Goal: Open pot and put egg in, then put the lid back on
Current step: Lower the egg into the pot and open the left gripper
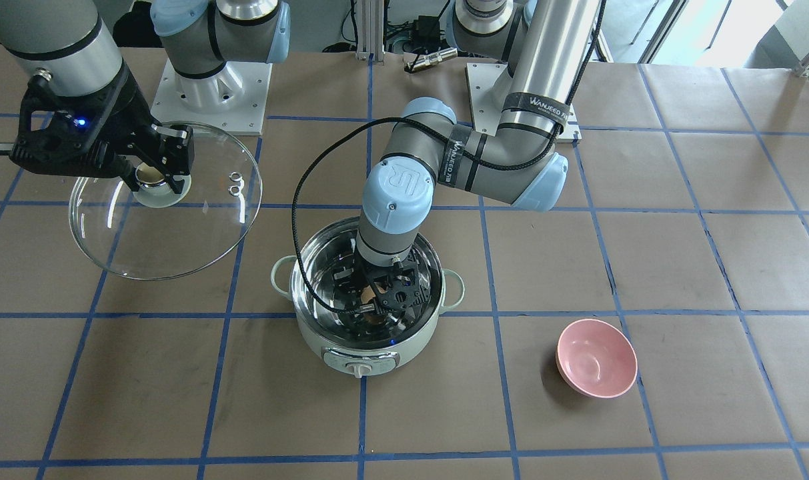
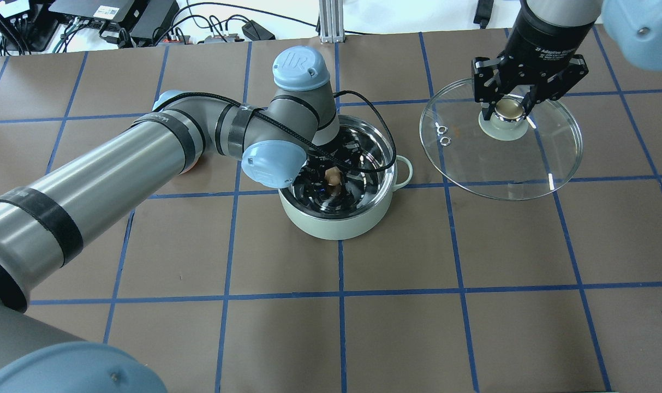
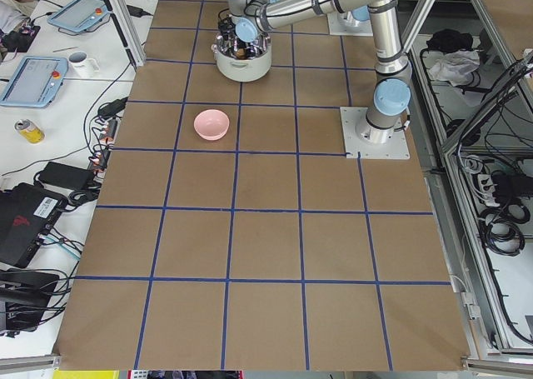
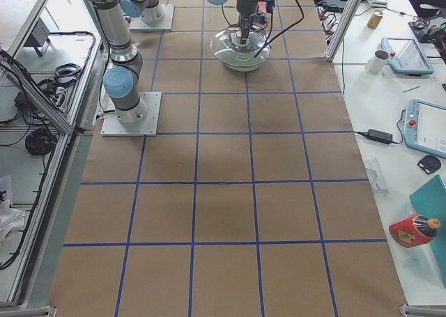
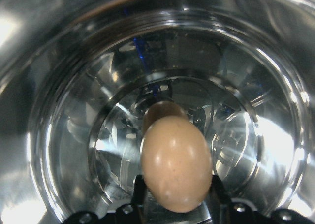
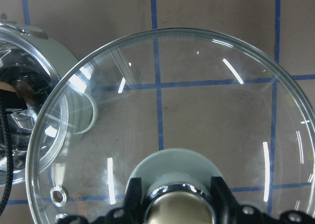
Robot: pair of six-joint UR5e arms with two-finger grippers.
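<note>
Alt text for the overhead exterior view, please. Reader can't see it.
The left gripper is down inside the open mint-green pot, gripping a tan egg. To the pot's right, the right gripper holds the clear glass lid by its knob over the brown, blue-gridded table.

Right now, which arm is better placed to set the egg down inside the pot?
The left. The left gripper is shut on the egg, low inside the open pot. The right gripper is busy: it is shut on the lid, off to the pot's side.
</note>
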